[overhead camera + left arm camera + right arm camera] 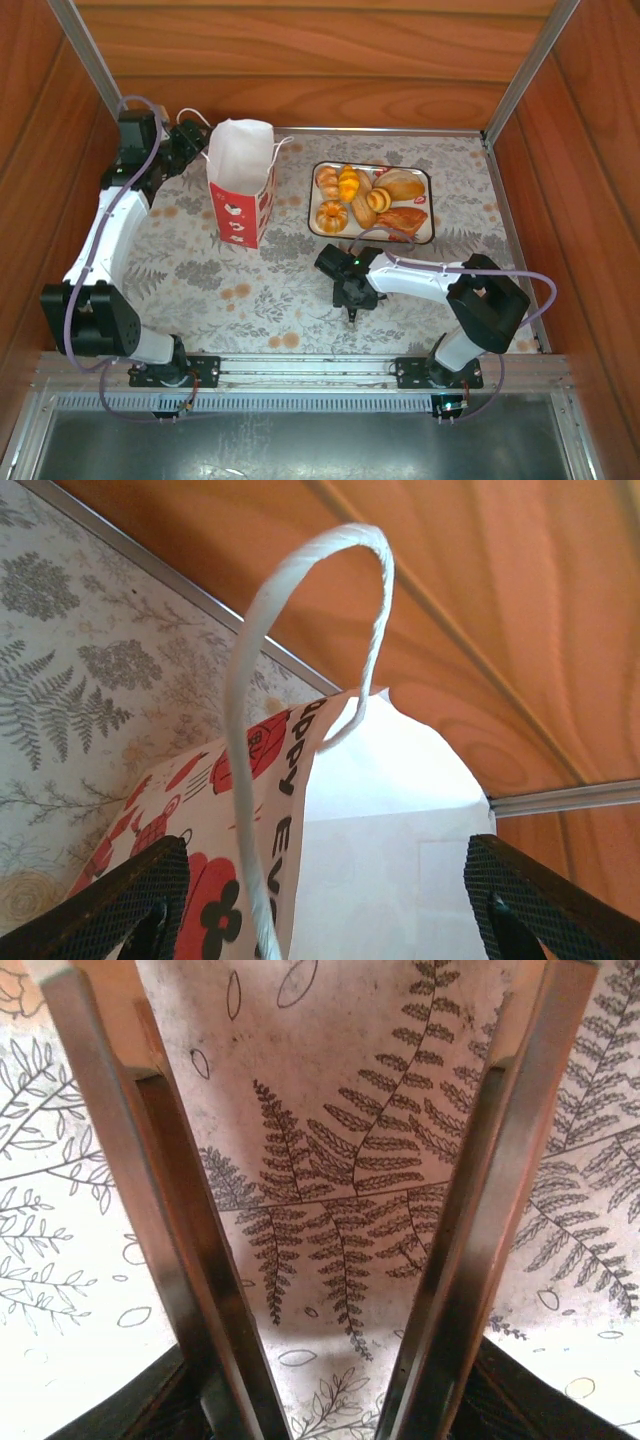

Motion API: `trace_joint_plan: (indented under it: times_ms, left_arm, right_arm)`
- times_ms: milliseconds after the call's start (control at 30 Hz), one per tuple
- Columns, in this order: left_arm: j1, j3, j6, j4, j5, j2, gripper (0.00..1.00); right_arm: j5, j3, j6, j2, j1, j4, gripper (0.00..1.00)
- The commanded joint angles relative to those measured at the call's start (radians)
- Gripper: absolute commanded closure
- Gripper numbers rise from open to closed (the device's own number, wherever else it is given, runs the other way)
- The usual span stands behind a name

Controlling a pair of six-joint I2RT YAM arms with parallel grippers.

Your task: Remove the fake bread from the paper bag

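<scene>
The fern-printed bench (200, 290) carried everything. The paper bag (240, 205) stood upright directly ahead of the left hand (327, 875), with its open rim between that hand's 2 widely parted fingers. These clamped nothing, though I could not tell if they touched the paper. A white tray (424, 178) lay just beyond the right hand (352, 312), which pointed down at bare bench, its 2 fingers partly spread and empty. The fake bread (332, 216) lay heaped on that tray. 1 white cord handle (240, 680) arched up before the left hand.
</scene>
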Motion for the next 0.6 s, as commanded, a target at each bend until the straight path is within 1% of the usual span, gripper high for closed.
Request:
trace_joint_plan:
  times_ms: [0,133,200,233,267,400,567]
  left_arm:
    - [-0.001,-0.034,0.029,0.004,-0.043,-0.065,0.22]
    - [0.002,-0.078,0.045,-0.01,-0.084,-0.139,0.21]
    - [0.004,-0.097,0.056,-0.016,-0.105,-0.173,0.21]
    - [0.005,-0.105,0.063,-0.023,-0.118,-0.19,0.21]
    - [0.005,-0.109,0.07,-0.032,-0.129,-0.203,0.2]
    - [0.008,-0.126,0.105,-0.064,-0.192,-0.271,0.2]
    - [0.014,-0.13,0.179,-0.114,-0.319,-0.376,0.18]
  right_arm:
    - [0.046,-0.001,-0.029,0.017,-0.015,0.017,0.43]
    - [0.048,-0.001,-0.055,0.022,-0.036,0.023,0.4]
    - [0.048,-0.001,-0.059,0.018,-0.047,0.018,0.37]
    - [0.045,-0.001,-0.065,0.016,-0.049,0.02,0.03]
    - [0.044,0.0,-0.071,0.013,-0.051,0.017,0.0]
    - [0.046,0.012,-0.086,-0.001,-0.057,-0.008,0.0]
    - [0.089,0.068,-0.108,-0.071,-0.062,-0.108,0.0]
